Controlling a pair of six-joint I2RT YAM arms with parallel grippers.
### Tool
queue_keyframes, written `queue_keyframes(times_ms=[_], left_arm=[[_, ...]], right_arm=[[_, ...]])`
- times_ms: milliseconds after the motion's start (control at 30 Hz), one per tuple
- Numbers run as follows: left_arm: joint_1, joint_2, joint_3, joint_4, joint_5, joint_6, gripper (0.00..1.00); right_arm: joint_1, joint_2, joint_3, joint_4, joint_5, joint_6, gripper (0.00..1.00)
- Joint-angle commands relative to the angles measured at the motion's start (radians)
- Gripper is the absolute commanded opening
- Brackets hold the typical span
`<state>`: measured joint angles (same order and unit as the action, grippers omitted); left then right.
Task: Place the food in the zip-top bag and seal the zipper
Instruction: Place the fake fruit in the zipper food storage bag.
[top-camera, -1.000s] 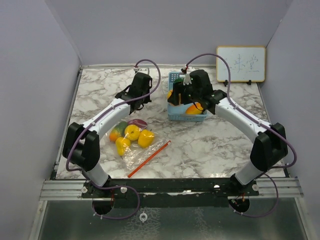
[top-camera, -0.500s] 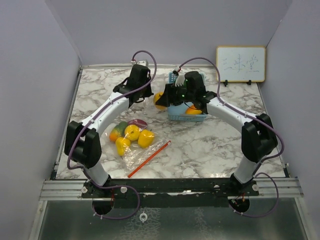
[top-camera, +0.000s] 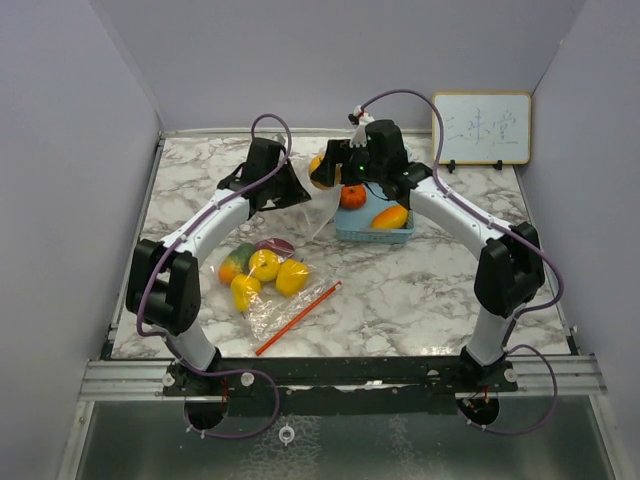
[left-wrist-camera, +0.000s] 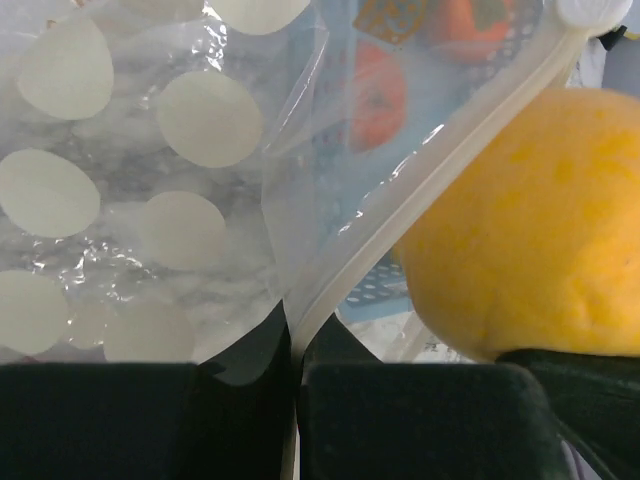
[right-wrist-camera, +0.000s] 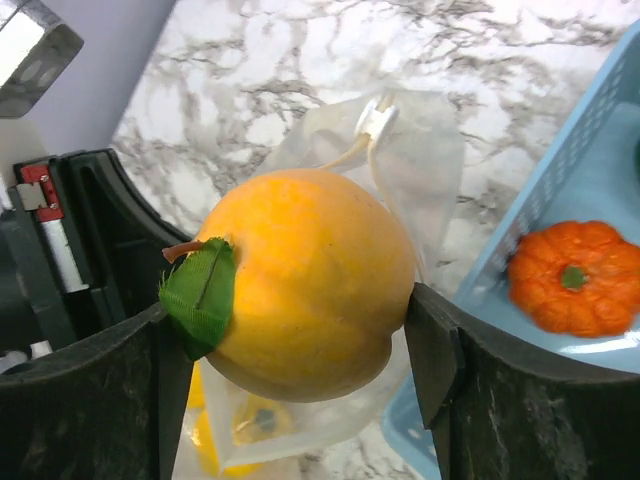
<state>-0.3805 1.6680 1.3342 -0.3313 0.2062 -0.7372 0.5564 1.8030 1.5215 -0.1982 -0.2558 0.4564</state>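
My right gripper (top-camera: 328, 172) is opening around a yellow-orange toy fruit (right-wrist-camera: 305, 275) with a green leaf, in the air just above the bag's mouth. My left gripper (top-camera: 288, 193) is shut on the zip-top bag's white zipper edge (left-wrist-camera: 400, 210) and holds the bag (top-camera: 300, 215) lifted open. The fruit (left-wrist-camera: 540, 210) hangs close to the right of that edge. Several yellow, orange-green and purple toy foods (top-camera: 262, 270) lie in another clear bag on the table. That bag's red strip (top-camera: 297, 318) lies at its near end.
A light blue basket (top-camera: 372, 232) stands right of the bag, holding an orange pumpkin (top-camera: 352, 196) and an orange-yellow fruit (top-camera: 390, 216). The pumpkin (right-wrist-camera: 570, 275) also shows in the right wrist view. A small whiteboard (top-camera: 482, 128) leans on the back wall at the right.
My right gripper has lifted the yellow-orange fruit out of the basket and carried it left to the bag's mouth. My left gripper has kept holding the bag's edge up.
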Motion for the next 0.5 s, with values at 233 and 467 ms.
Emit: queue_keyframes(times_ms=[233, 467], left_arm=[[0.038, -0.004, 0.016, 0.061, 0.095, -0.076, 0.0], [0.053, 0.006, 0.071, 0.05, 0.096, -0.07, 0.0]], right_arm=[[0.001, -0.081, 0.023, -0.112, 0.139, -0.116, 1.0], [-0.036, -0.159, -0.048, -0.162, 0.34, -0.079, 1.0]])
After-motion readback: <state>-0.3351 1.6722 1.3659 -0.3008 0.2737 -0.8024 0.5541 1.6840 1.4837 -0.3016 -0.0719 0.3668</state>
